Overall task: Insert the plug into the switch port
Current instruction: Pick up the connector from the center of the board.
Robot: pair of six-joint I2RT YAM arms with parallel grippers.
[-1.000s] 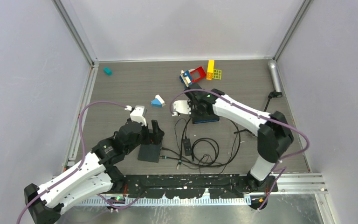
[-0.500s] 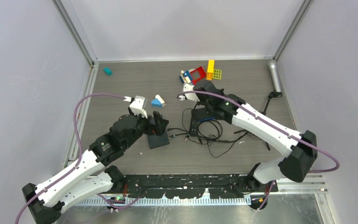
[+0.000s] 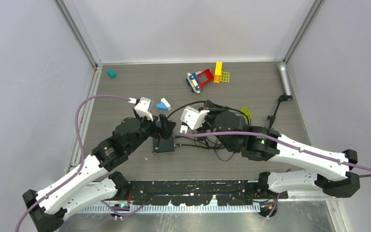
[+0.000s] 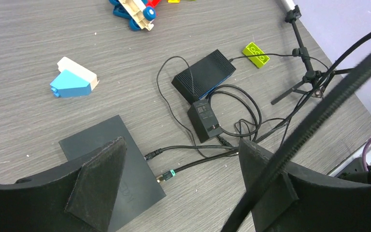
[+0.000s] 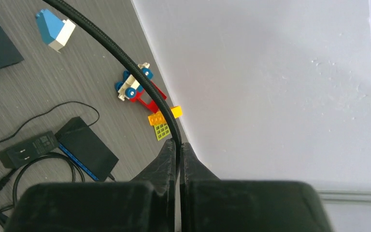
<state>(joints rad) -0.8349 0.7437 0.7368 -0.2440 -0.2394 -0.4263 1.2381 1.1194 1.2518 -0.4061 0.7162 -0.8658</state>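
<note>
Biggest change first. Right arm [image 3: 290,152]: folded high across the counter [image 3: 125,87] with the elbow way out by the right wall, versus stretched over the switch a second ago. Right jaws pinched fully shut on a black cable [image 5: 106,41], hauled up in a loop toward the left side. Left arm [image 3: 87,169]: pushed forward a bit, left jaws spread wide with the black cable running across them, hovering over the far end of the dark slab [image 4: 137,179]. Slab also shoved back and to the right since then.

Switch [image 4: 204,76]: out in the open in the left wrist view, blue edge showing, adapter [image 4: 204,118] just beside it. Two loose ends on the counter by the slab's corner, a plain black plug [image 4: 150,155] and a green-ringed plug [image 4: 165,176]. No telling the right one for the port, nor the far end of the held cable. Neither in the switch, so probably still early, more untangling than inserting.

Room-wise: walls on three sides, right elbow close to one. Bare wood-grain back left, just a teal block [image 3: 111,73] there. Stand [image 3: 275,113] and grey cylinder [image 3: 284,77] crowding the right edge, toy pile [image 3: 205,77] at the back, green brick [image 3: 245,112] near the right wrist. Cable tangle between both arms, so easy to snag.
</note>
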